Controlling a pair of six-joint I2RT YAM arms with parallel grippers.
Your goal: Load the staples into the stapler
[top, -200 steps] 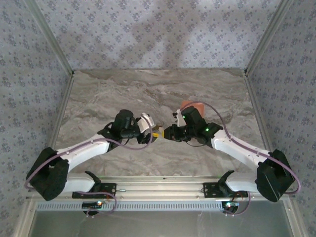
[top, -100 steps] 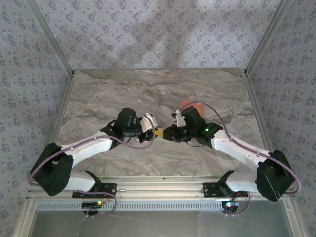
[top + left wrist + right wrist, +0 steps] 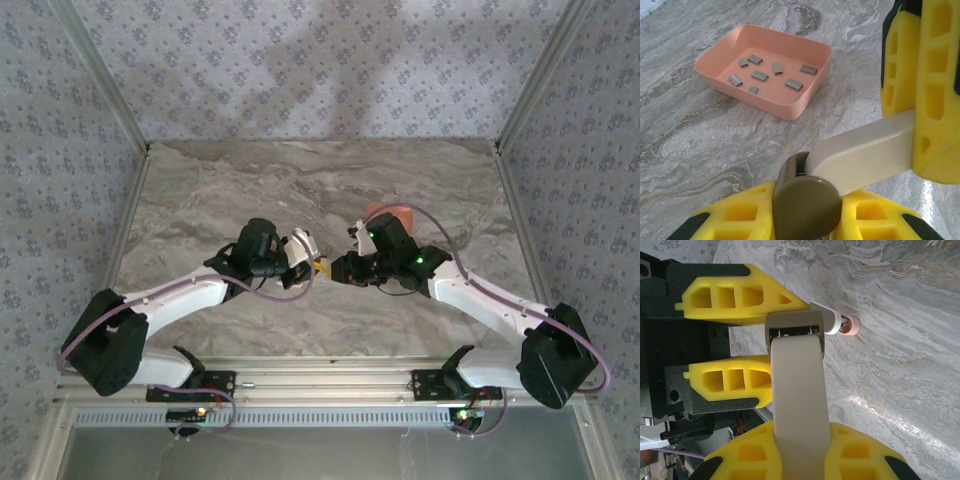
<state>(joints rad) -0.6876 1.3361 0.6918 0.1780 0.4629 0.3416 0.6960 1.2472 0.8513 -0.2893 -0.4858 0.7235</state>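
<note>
**Staple loading: stapler held, no strip fitted yet**

**Position.** The small mini stapler (image 3: 321, 266), with a cream lid and grey metal parts, is held in the air between the two arms. It sits over the middle of the grey marbled table (image 3: 715, 140), slightly toward the near edge.

**End effector state.**
- The left end effector (image 3: 802, 210) is closed on the stapler's rounded grey metal end.
- The right end effector (image 3: 800, 450) is set narrow around the cream lid. Its yellow fingers (image 3: 745, 452) lie against both sides with no visible gap. How firm that hold is cannot be judged.

**Progress.**
- Eight small grey metal staples (image 3: 760, 75) lie loose in the shallow salmon-pink rectangular tray (image 3: 812, 85).
- The tray stands on the table right of centre, on the far-edge side of the stapler and well apart from it.
- No strip is in either end effector or visible in the stapler.
- Judged from this, the work is at an early stage. The stapler is secured at both ends, probably so that it can be opened.
- Picking a strip, seating it and closing the lid are all not yet done.

**Not visible or unclear.**
- The lid and the fingers cover the magazine channel, so it cannot be told whether it is open or empty.
- In the overhead view the stapler is too small to read, and the right arm covers most of the tray.
</note>
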